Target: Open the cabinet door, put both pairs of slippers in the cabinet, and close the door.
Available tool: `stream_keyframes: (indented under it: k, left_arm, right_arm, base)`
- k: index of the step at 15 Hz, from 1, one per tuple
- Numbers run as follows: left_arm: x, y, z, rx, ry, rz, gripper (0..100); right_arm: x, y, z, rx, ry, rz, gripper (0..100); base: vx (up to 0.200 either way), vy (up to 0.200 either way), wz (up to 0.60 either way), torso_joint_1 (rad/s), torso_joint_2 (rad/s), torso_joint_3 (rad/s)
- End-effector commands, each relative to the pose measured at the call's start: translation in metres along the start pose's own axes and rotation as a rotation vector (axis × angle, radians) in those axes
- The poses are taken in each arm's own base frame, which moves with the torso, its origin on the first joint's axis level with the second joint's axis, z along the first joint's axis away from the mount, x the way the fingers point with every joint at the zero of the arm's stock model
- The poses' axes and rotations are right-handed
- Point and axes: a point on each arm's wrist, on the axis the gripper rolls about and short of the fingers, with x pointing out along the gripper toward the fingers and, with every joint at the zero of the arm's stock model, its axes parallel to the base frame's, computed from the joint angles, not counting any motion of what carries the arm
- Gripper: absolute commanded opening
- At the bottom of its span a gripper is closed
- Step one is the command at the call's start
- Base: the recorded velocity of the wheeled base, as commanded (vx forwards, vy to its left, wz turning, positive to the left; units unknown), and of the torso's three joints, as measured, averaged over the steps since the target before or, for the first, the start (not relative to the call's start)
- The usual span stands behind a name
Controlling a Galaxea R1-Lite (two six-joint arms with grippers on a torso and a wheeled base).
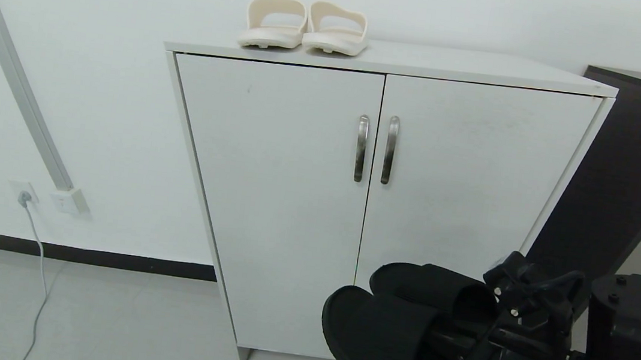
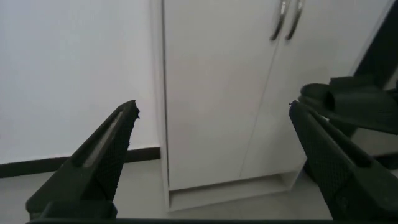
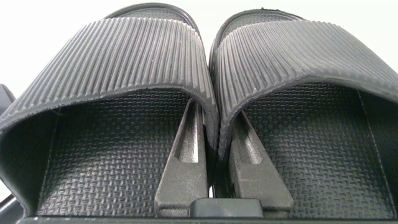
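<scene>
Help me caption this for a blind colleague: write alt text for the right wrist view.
The right gripper is shut on the pair of black slippers, one finger inside each, pinching their adjoining side walls together. Ribbed straps arch over textured footbeds.

We are seeing a white cabinet point(image 1: 270, 198) standing on the grey floor point(image 1: 99, 324). On its flat top, a pair of cream slippers point(image 1: 306, 36) is sitting side by side, toward the left end.

- Cabinet point(image 1: 270, 198) is shut, its two handles point(image 1: 361, 148) side by side.
- Cream slippers point(image 1: 304, 27) sit on top.
- My right gripper point(image 1: 493, 332) holds the black slippers point(image 1: 387, 332) low, before the right door point(image 1: 471, 179).
</scene>
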Motion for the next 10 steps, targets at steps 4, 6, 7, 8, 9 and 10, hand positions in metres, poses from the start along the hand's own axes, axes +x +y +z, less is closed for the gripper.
stream_keyframes:
  k: [4, 6, 7, 8, 9, 10]
  left_arm:
    - [0.062, 0.009, 0.020, -0.034, 0.154, -0.168, 100]
    - [0.087, 0.012, 0.028, -0.036, 0.136, -0.242, 100]
    - [0.098, 0.013, 0.029, -0.034, 0.133, -0.264, 100]
    - [0.111, 0.012, 0.032, -0.031, 0.126, -0.299, 100]
    - [0.123, 0.007, 0.035, -0.028, 0.121, -0.353, 100]
    - [0.133, 0.003, 0.036, -0.030, 0.130, -0.396, 100]
  right_arm:
    - [-0.004, 0.000, 0.002, 0.000, -0.013, 0.002, 0]
    - [-0.003, 0.000, 0.001, -0.001, -0.011, 0.002, 0]
    - [-0.003, 0.000, 0.001, 0.001, -0.010, 0.002, 0]
    - [-0.003, 0.000, 0.001, -0.001, -0.007, 0.002, 0]
    - [-0.002, 0.000, 0.000, -0.001, -0.005, 0.003, 0]
    - [-0.002, 0.000, 0.000, 0.001, -0.005, 0.001, 0]
  base:
    - [0.000, 0.000, 0.00, 0.000, 0.00, 0.000]
    - [0.000, 0.000, 0.00, 0.000, 0.00, 0.000]
    - [0.000, 0.000, 0.00, 0.000, 0.00, 0.000]
    - [0.000, 0.000, 0.00, 0.000, 0.00, 0.000]
    - [0.000, 0.000, 0.00, 0.000, 0.00, 0.000]
    - [0.000, 0.000, 0.00, 0.000, 0.00, 0.000]
